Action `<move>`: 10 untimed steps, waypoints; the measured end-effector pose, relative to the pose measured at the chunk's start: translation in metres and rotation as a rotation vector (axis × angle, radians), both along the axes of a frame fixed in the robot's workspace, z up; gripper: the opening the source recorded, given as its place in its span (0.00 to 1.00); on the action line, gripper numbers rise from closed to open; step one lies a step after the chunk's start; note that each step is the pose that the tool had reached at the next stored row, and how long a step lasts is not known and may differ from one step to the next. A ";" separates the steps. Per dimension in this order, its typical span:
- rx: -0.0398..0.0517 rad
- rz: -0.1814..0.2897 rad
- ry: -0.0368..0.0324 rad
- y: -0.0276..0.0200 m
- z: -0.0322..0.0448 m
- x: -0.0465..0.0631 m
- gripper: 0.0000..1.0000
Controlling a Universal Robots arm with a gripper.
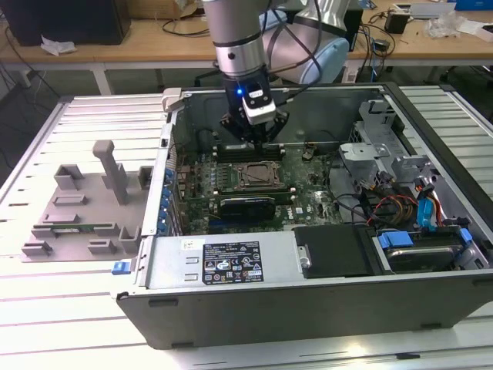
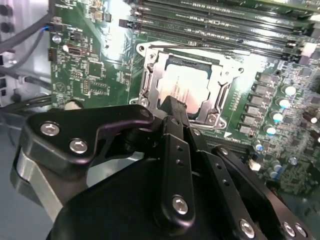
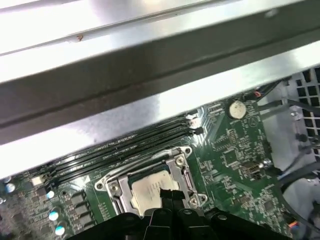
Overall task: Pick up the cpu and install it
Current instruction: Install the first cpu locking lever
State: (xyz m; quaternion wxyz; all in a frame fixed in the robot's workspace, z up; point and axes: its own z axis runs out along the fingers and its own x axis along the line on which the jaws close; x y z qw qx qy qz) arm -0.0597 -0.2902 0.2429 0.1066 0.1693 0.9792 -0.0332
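Gripper (image 2: 172, 107) hangs over the socket (image 2: 150, 80), fingers pressed together on nothing, cpu (image 2: 182, 87) already seated — any sideways nudge risks skewing it on the contacts.

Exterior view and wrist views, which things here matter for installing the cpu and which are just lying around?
Job:
cpu, seated in the socket
tool, just above the cpu
motherboard

Lying about:
grey fixture outside the case
cables
drive bay
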 end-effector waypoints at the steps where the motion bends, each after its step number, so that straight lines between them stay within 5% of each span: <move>1: 0.0001 0.000 0.0000 0.0000 0.0026 0.000 0.11; 5: 0.0001 0.000 0.0000 0.0000 0.0033 0.000 0.11; 6: 0.0000 0.000 0.0061 -0.0002 0.0032 0.000 0.11; 9: 0.0001 0.000 0.0777 -0.0032 0.0017 0.006 0.11; 10: 0.0001 0.000 0.0906 -0.0039 0.0015 0.007 0.11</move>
